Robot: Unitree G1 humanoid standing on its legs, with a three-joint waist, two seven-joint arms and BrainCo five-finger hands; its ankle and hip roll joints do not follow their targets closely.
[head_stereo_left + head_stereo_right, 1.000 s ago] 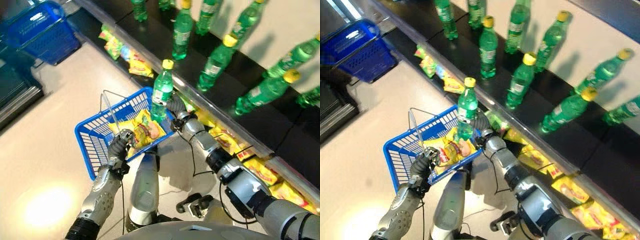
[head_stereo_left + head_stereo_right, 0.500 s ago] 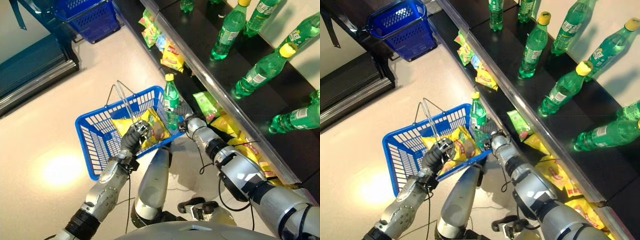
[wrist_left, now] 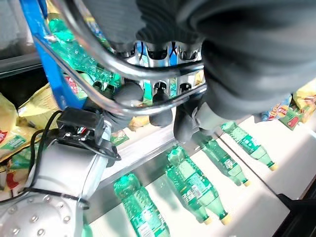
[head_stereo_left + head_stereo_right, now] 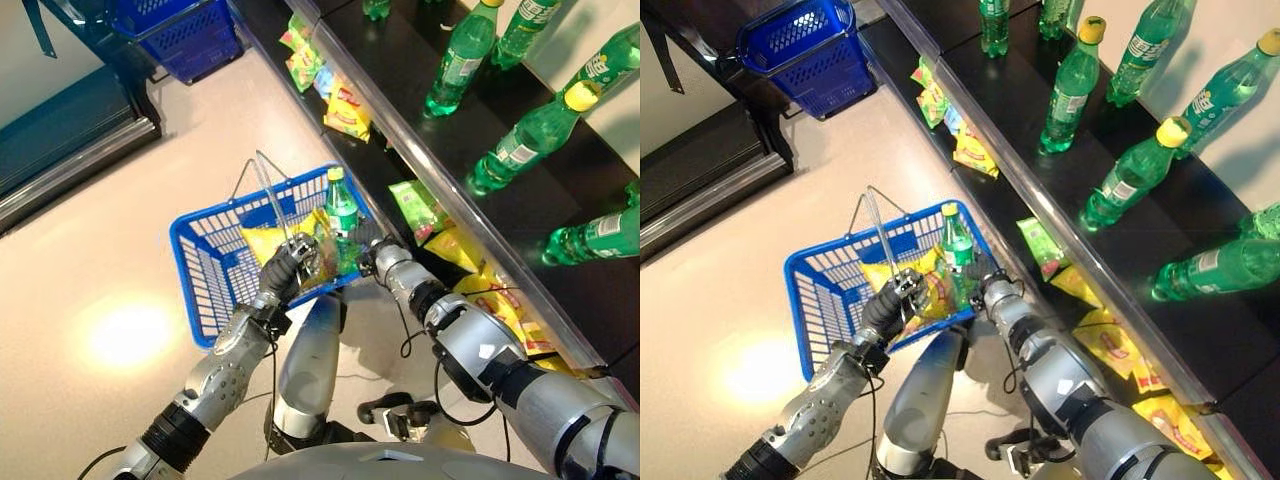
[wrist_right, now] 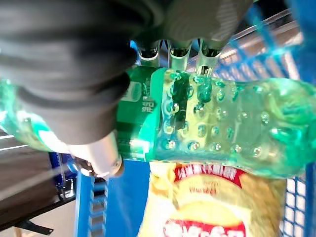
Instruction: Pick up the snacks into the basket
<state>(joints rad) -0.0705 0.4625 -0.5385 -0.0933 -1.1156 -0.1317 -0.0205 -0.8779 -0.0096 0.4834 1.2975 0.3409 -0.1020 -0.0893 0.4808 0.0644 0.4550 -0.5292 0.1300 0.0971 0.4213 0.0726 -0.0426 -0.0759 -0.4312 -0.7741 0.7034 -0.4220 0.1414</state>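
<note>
Green plastic bottle (image 4: 341,213): rigid, slick, weighty; your right robot hand (image 4: 367,254) wraps its lower body. Left robot hand (image 4: 287,270) curls round the basket's wire handle (image 4: 270,196); grip crinkly snack bags (image 4: 266,240) by their edges.

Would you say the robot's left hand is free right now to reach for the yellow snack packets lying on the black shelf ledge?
Probably not: the left hand is curled round the metal handle of the blue plastic basket, and the yellow snack packets lie beyond it.

Left hand (image 4: 285,272) fingers curled tight; right hand (image 4: 366,256) fingers curled, gripping
</note>
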